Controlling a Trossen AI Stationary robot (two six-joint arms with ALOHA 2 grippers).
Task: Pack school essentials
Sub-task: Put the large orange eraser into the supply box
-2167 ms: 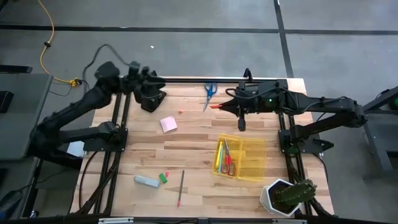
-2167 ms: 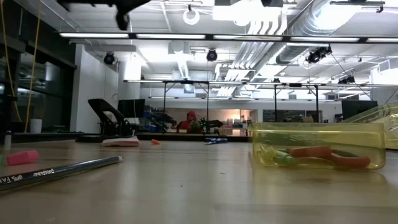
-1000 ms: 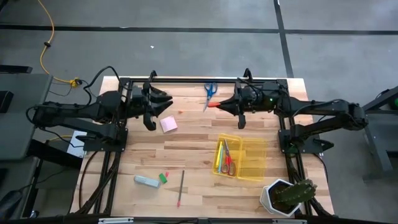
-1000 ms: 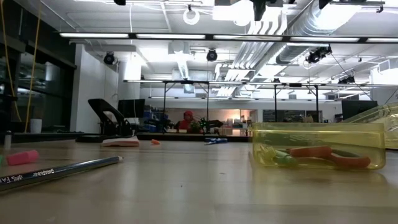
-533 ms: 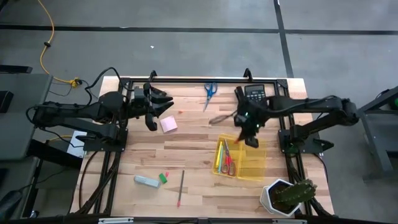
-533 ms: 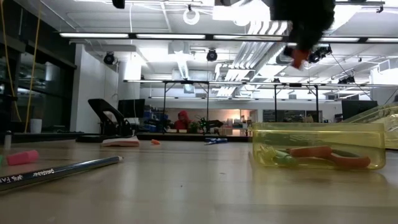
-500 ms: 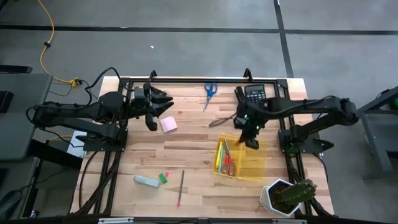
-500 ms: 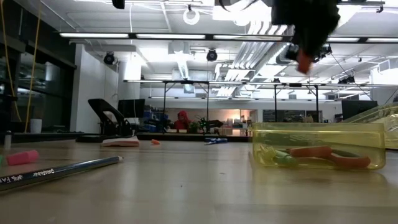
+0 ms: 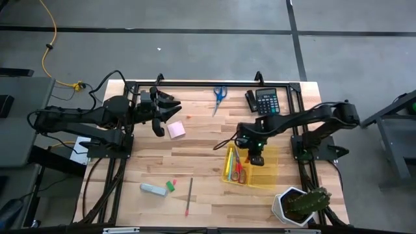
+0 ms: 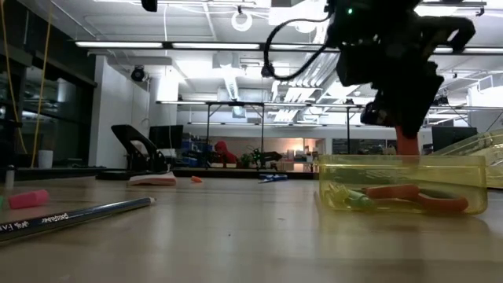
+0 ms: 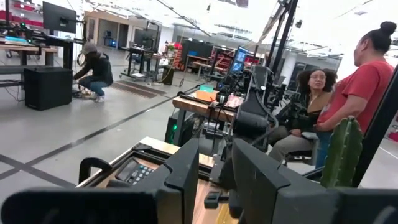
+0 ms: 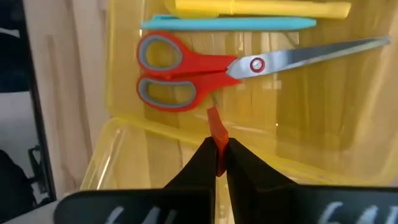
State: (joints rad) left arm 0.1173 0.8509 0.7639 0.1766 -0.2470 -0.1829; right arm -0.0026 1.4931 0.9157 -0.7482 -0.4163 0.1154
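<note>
My right gripper hangs over the clear yellow box, shut on a small orange-red stick. In the box lie the red-handled scissors, the yellow marker and the teal pen. My left gripper is open and held in the air, just beyond the pink sticky-note pad. The blue-handled scissors lie flat at the far edge. The pencil and the green eraser lie near the near edge. My right gripper pinches the orange-red stick's upper part between its two fingers, coming from above and pointing down. The stick's lower end sticks out below the fingers at about the height of the box's rim, lifted clear of what lies in the box.
A calculator sits at the far right corner. A cactus in a white pot stands at the near right corner beside the box. A pale teal block lies next to the eraser. Bare wood lies mid-table. People show in the room beyond.
My right gripper has carried the orange-red stick from beside the far edge toward the near edge, over the yellow box, and has come down toward its rim, turning to point down. The calculator it hid now shows.
</note>
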